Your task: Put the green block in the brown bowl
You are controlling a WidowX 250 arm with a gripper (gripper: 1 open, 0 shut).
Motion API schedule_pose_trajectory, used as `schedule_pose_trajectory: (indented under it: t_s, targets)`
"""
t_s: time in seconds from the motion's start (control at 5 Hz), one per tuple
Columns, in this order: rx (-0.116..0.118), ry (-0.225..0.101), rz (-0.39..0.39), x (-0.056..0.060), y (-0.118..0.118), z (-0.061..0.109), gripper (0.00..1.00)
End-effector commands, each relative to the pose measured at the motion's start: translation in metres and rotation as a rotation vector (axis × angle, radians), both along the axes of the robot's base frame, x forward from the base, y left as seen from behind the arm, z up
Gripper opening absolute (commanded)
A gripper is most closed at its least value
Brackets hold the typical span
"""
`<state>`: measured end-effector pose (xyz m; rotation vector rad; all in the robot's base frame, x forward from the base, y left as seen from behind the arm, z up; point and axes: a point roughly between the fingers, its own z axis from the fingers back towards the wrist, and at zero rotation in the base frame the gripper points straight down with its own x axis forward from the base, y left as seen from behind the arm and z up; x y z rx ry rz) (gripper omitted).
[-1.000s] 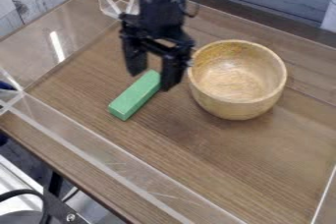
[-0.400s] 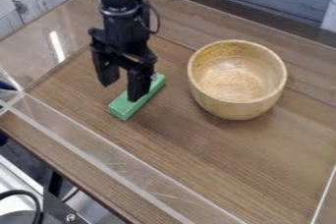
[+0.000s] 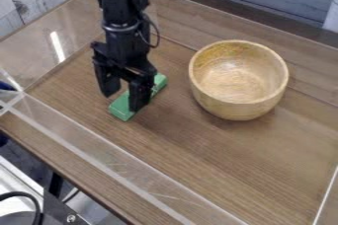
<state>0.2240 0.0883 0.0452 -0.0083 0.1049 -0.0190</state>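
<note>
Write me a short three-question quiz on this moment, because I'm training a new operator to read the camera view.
1. True or false: the green block already lies inside the brown bowl.
2. How do the jaws of the gripper stand? A) open, astride the block B) shut on the block C) shut above the bowl
3. Fill in: in the camera view, the bowl sits to the ____ of the block.

Key:
1. False; the block lies on the table, and the bowl is empty.
2. A
3. right
</note>
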Motion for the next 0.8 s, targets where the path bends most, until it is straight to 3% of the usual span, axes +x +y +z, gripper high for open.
schedule_pose_trajectory:
  t_s: [0.0,0.2,0.4,0.6]
  targets:
    - [0.01,-0.031,0.009,0.0059,0.0039,0.0013,0.0]
    - [-0.007,-0.036,0.017,0.0051,0.002,0.0031,0.0]
    - [-0.014,-0.035,0.02,0.0046,0.001,0.005,1.0]
    - [-0.021,-0.033,0.024,0.0043,0.0002,0.0073,1.0]
